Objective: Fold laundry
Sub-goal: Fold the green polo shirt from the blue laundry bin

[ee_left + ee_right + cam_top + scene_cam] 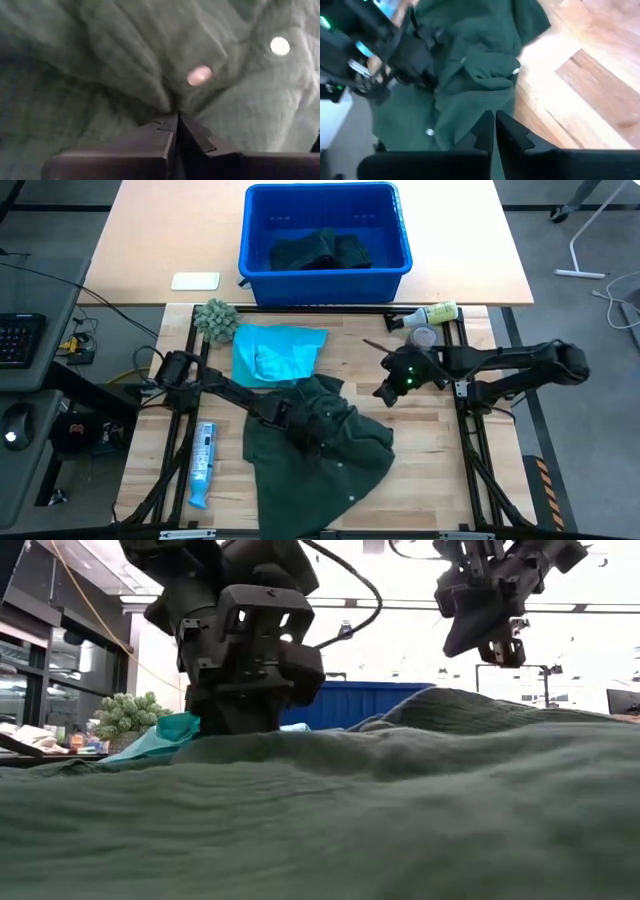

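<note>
A dark green shirt lies crumpled on the wooden table, spread from the middle toward the near edge. My left gripper is down on the shirt's upper left part, shut on it. A turquoise garment lies flat just beyond, its near edge touching the green shirt. My right gripper hangs in the air to the right of the shirt's far corner, shut with nothing between its fingers. In the low view it is well above the cloth. My left gripper pinches a bunched fold of the dark green shirt between its two shut fingers. The fingers slant down from the table's left side. Creases in the cloth run together at the fingertips. The shirt rests on the table all around the hold.
A blue bin with dark green cloth inside stands on the far table. A fuzzy grey-green ball sits at the far left. A bottle and a small jar are at the far right, and a blue tube lies left of the shirt.
</note>
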`<act>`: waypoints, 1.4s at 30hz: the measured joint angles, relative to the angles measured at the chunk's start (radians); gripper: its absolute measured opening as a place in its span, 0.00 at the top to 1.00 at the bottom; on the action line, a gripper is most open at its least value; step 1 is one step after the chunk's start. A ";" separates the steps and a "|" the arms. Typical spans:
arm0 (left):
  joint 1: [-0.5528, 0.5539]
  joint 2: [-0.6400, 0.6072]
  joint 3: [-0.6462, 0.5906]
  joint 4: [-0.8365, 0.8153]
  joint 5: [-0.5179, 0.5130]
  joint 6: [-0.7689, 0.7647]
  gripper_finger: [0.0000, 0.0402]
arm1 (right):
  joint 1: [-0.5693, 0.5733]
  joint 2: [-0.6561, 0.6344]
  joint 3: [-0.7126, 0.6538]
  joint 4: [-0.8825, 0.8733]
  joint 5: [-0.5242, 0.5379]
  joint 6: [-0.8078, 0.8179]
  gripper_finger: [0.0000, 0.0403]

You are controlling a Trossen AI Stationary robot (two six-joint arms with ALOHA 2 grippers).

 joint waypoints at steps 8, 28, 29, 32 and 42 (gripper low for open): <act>0.070 -0.169 0.001 -0.109 -0.234 0.057 1.00 | 0.003 0.188 -0.004 0.068 -0.078 -0.133 0.75; -0.158 -0.212 0.003 -0.191 -0.414 -0.316 1.00 | -0.028 0.521 0.023 0.288 -0.108 -0.184 0.54; -0.178 -0.205 0.003 -0.191 -0.434 -0.345 1.00 | -0.028 0.521 0.024 0.291 -0.118 -0.187 0.54; -0.220 -0.178 0.003 -0.185 -0.469 -0.414 1.00 | -0.023 0.537 0.024 0.293 -0.138 -0.186 0.54; -0.223 -0.037 0.003 -0.136 -0.377 -0.483 1.00 | 0.035 0.547 0.024 0.283 -0.140 -0.133 0.96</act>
